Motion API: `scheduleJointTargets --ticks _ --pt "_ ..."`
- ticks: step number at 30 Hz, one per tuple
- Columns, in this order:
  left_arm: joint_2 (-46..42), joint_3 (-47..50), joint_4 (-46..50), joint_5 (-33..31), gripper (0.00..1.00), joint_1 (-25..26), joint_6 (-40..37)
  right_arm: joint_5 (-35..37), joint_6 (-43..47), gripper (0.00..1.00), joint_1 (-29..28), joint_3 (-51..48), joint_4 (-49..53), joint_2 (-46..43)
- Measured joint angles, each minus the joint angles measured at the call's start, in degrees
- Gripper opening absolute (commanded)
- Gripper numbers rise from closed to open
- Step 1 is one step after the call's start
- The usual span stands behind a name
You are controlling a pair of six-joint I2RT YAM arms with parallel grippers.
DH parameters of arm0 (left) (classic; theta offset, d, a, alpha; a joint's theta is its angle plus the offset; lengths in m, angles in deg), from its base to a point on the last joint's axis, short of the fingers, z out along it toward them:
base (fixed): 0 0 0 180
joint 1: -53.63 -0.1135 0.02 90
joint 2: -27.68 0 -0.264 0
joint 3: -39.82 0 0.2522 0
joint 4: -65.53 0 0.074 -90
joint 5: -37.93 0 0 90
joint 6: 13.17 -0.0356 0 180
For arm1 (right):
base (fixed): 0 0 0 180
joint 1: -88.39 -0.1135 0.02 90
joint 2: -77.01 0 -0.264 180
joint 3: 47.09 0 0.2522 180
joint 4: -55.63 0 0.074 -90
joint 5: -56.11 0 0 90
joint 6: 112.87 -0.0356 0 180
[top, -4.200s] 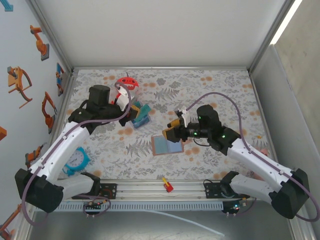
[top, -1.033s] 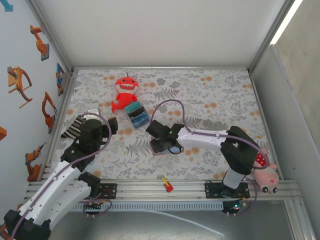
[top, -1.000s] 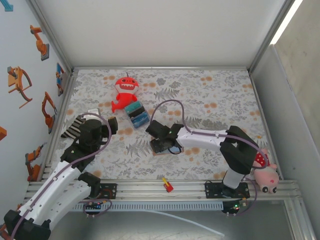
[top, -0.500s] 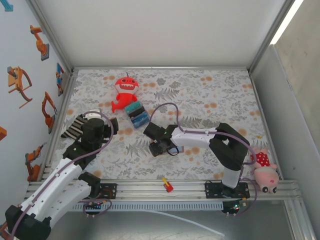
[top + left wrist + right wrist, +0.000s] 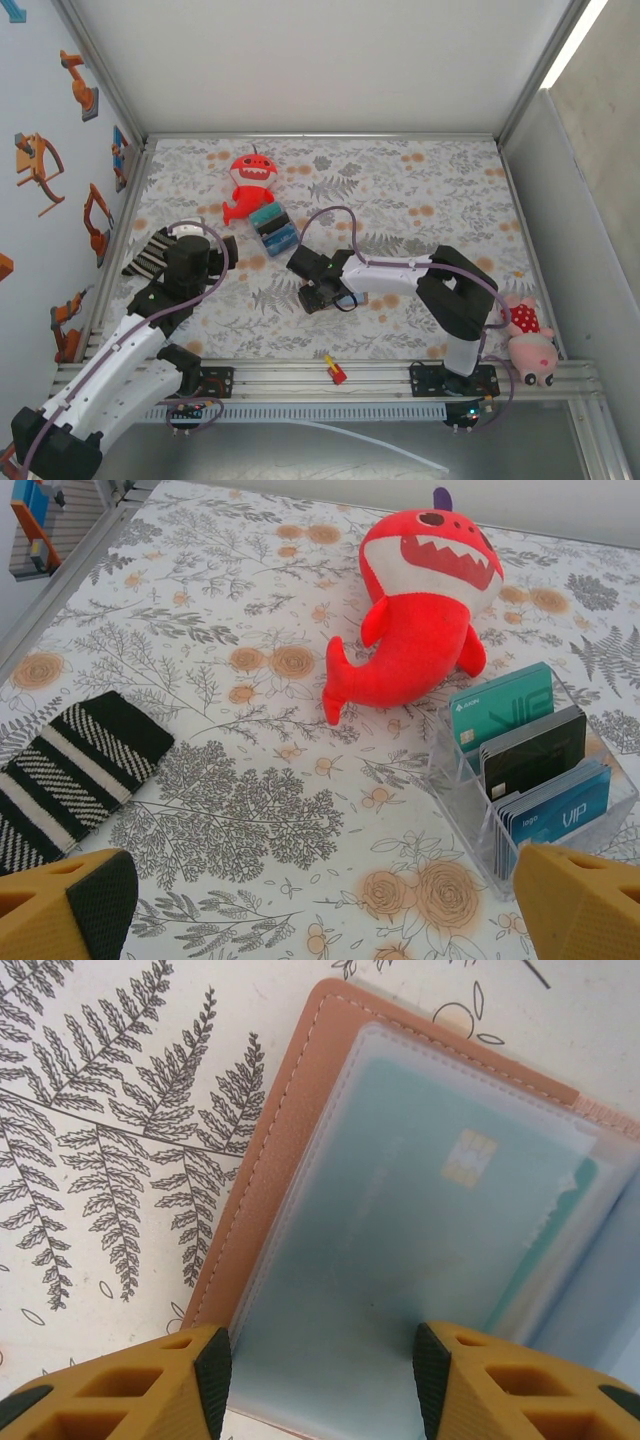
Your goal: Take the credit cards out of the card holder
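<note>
right jaws parted over card holder (image 5: 265, 1170) (teal card (image 5: 400, 1190) inside) — left jaws wide.

Top camera looks down over the whole bench (image 5: 440, 190); wrist cameras sit close behind left claw (image 5: 325, 910) and right claw (image 5: 325, 1380), facing it.
</note>
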Motion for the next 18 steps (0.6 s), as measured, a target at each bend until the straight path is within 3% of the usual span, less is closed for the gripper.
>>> scheduleJointTargets --ticks 12,18 --pt "0.3 -1.4 0.7 1.3 0.97 0.0 0.0 1.6 -0.3 0.43 -0.3 -0.1 0.1 0.3" --pt "0.2 -2.3 2.1 2.0 0.97 0.0 0.0 2.9 -0.6 0.28 -0.3 -0.1 0.1 0.3"
